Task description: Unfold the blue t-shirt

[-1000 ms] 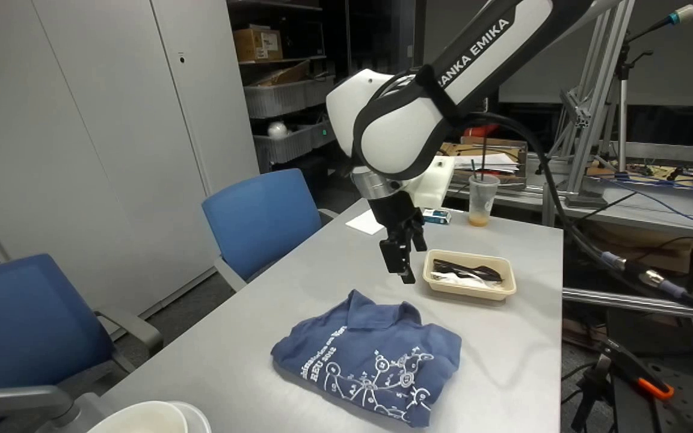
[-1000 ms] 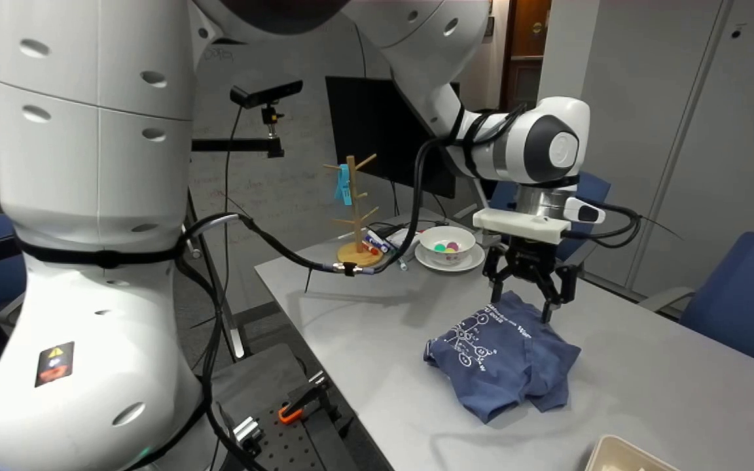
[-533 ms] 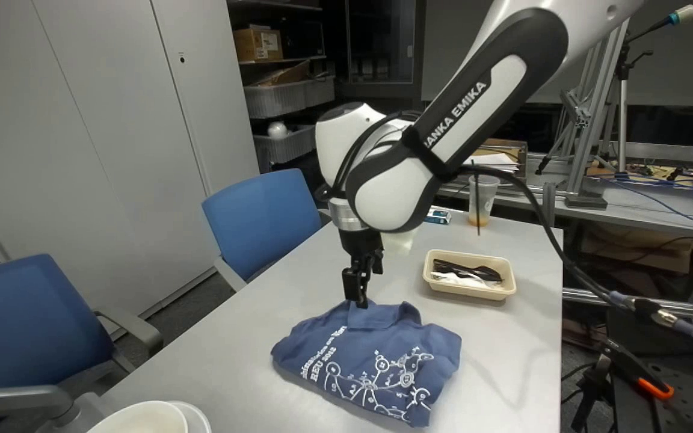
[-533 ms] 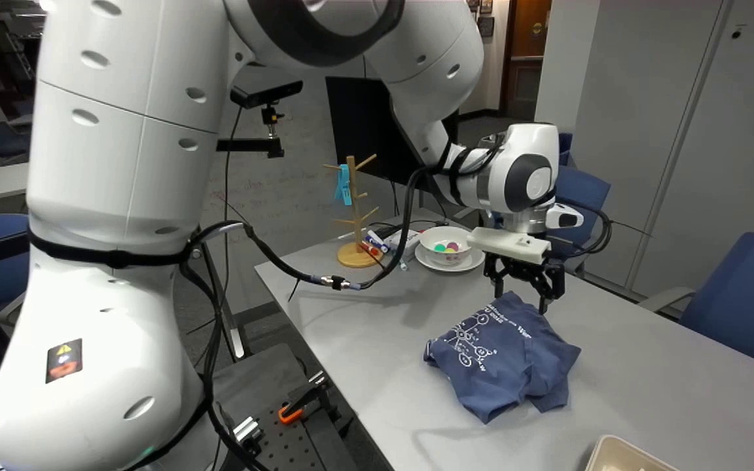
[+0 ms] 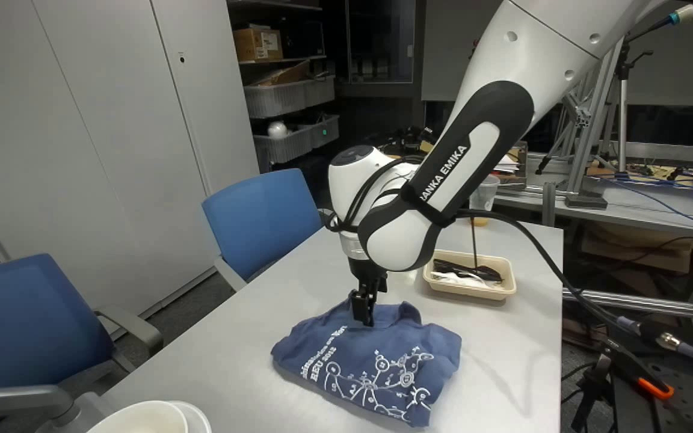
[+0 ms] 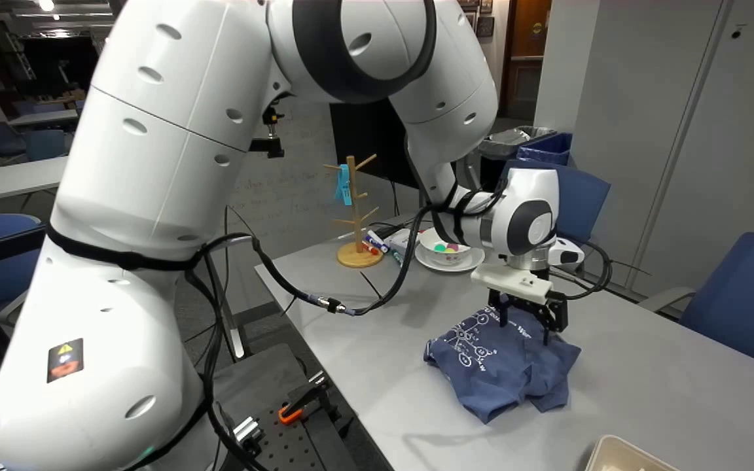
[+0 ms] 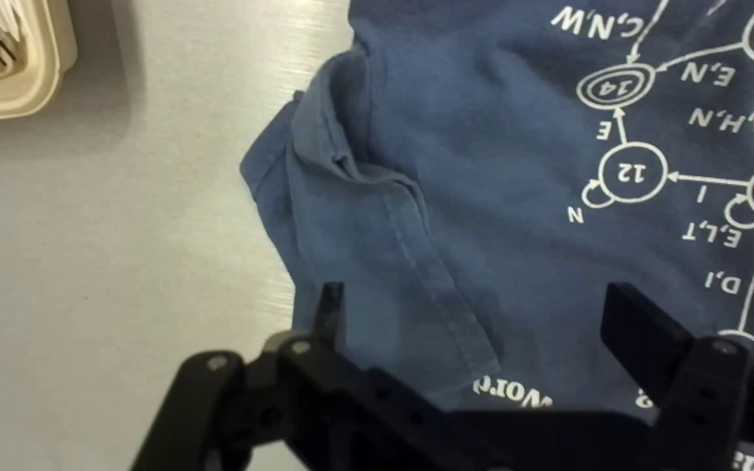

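Note:
The blue t-shirt (image 5: pixel 376 355) lies folded and a bit rumpled on the table, white letters and line drawing facing up, as both exterior views show (image 6: pixel 501 373). My gripper (image 6: pixel 525 332) points down over the shirt's end with the folded flaps. In the wrist view the gripper (image 7: pixel 475 294) stands open, its fingers wide apart with a folded-over flap (image 7: pixel 383 261) of cloth with a stitched edge lying below and between them. The shirt (image 7: pixel 514 150) fills most of that view's right side. Whether the fingertips touch the cloth, I cannot tell.
A beige tray (image 5: pixel 473 290) with black and white cutlery sits beside the shirt. A bowl (image 6: pixel 446 254) of coloured balls on a plate and a wooden stand (image 6: pixel 354 216) are further along the table. Blue chairs (image 5: pixel 262 222) line one side. A cable (image 6: pixel 298 294) hangs from the arm.
My gripper has come down and across from the tray's side until it is low over the shirt's edge. Its jaws have stayed open. The shirt has not moved.

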`<state>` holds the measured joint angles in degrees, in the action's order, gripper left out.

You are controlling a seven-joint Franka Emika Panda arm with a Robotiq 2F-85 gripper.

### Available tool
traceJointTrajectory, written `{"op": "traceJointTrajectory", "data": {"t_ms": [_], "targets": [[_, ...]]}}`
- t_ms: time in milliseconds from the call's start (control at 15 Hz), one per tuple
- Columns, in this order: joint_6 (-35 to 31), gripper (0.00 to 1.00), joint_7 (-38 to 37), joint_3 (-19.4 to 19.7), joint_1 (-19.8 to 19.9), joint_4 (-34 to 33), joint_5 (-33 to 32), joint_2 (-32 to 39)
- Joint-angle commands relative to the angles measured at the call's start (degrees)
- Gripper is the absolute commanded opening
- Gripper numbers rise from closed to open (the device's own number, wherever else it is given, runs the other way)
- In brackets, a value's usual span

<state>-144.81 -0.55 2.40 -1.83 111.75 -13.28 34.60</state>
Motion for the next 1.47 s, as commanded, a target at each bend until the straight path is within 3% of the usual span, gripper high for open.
{"op": "traceJointTrajectory", "data": {"t_ms": [0,600,1000,1133,1200,1267,1400], "targets": [[2.1,1.00,2.2,0.3,1.0,-2.1,1.1,2.1],[4.9,1.00,1.7,3.9,0.8,-3.2,-1.0,4.2],[6.3,0.98,2.6,3.2,1.5,-2.9,-0.3,3.6],[5.0,0.90,4.4,2.6,1.9,-3.0,-0.3,4.2],[5.2,0.72,5.5,1.9,2.4,-3.4,0.4,4.6],[5.3,0.70,5.9,1.8,2.4,-3.7,0.5,4.8],[5.3,0.54,6.2,1.8,2.2,-3.8,0.1,5.0]]}}
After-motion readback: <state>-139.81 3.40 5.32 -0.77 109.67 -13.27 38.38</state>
